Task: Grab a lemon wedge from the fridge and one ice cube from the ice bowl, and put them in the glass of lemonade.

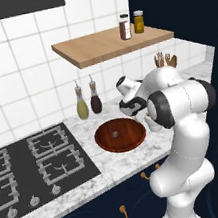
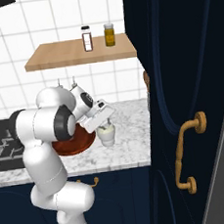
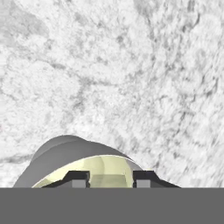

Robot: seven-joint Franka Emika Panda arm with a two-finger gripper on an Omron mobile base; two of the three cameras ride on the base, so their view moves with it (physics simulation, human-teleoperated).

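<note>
Pale yellow liquid fills the short, whitish translucent glass of lemonade (image 3: pixel 94 168), which sits right under the end effector (image 3: pixel 111 178) in the hand view, its rim just beyond the two dark fingertips (image 3: pixel 79 177). The fingertips stand a modest way apart with a small translucent ice cube between them, so the end effector looks part-open and holding it. In the right base view the end effector (image 2: pixel 107 122) hangs directly above the glass of lemonade (image 2: pixel 106 134) on the white-and-grey marbled stone worktop (image 2: pixel 128 146). Just beside the glass, and farther from the navy cabinet wall, lies the wide, shallow reddish-brown wooden ice bowl (image 1: pixel 119 134), with one tiny pale greyish ice cube (image 1: pixel 115 134) resting near its middle. Behind the bowl, two tall oil bottles (image 1: pixel 88 104) stand against the white tiled wall, beneath a light wooden shelf (image 1: pixel 110 45). My reading is that a drop into the glass is in hand; whether the lemon wedge is in the drink cannot be told. The next move probably calls for opening the fingertips, letting the held cube drop into the glass and rising clear of the rim.
</note>
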